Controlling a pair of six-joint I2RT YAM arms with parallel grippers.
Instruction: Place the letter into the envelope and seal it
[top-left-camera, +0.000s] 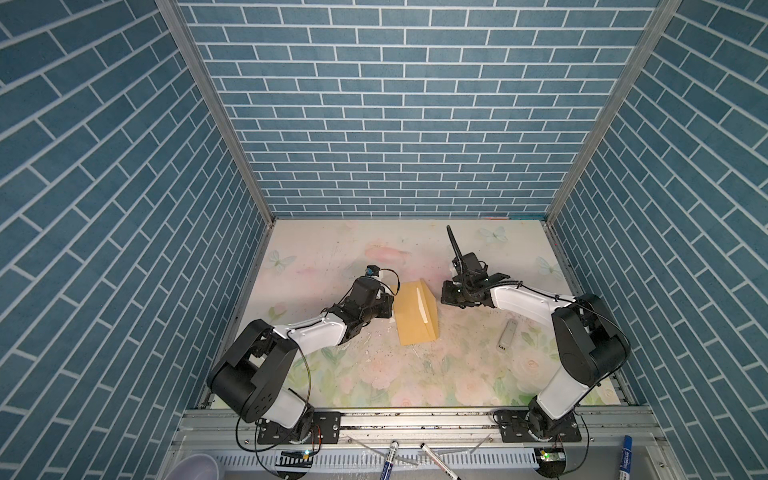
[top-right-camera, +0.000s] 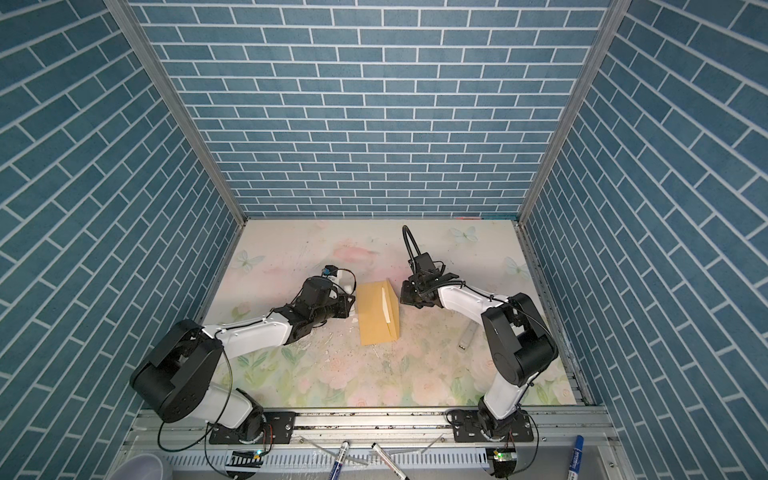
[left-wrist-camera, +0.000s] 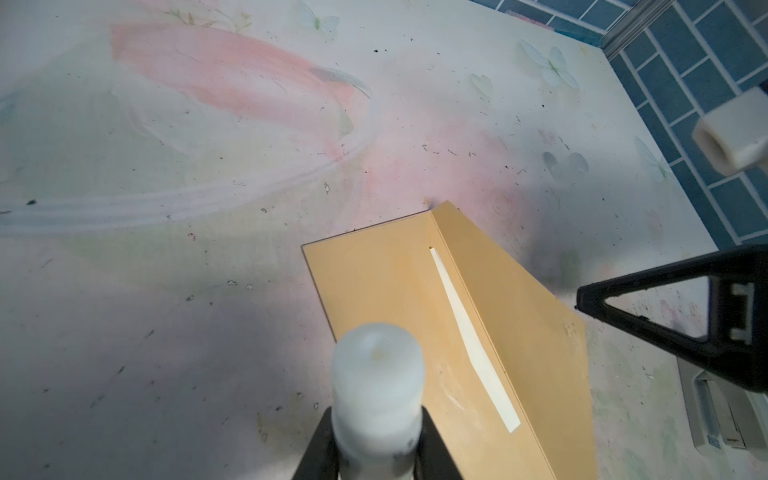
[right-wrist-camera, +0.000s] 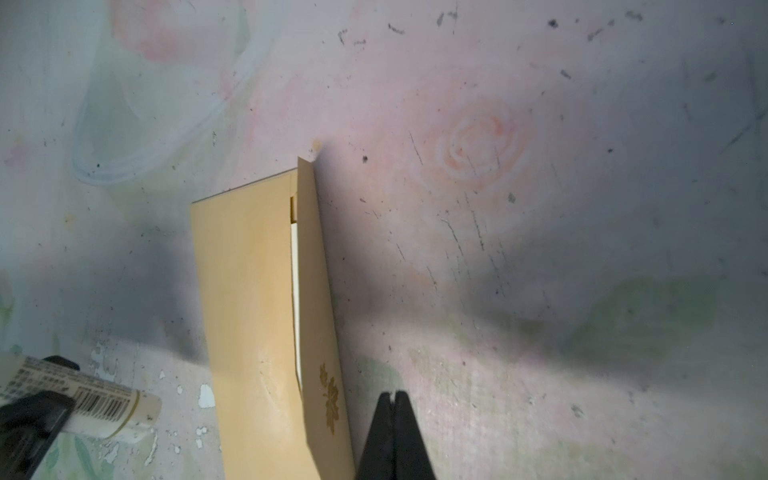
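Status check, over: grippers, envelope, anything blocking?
Left gripper shut on glue stick. Right gripper shut, empty, beside envelope. Letter inside, cream edge showing, flap unsealed. Nothing blocking the flap.

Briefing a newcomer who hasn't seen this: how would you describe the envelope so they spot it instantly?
Find the floral table. Near its middle lies the envelope, a long golden-tan rectangle. Unlike the small grey object to its right, it shows a cream sliver of the letter under its flap.

Bright, edge-bent top views; dim wrist views, soft shadows beside envelope (right-wrist-camera: 249, 291)
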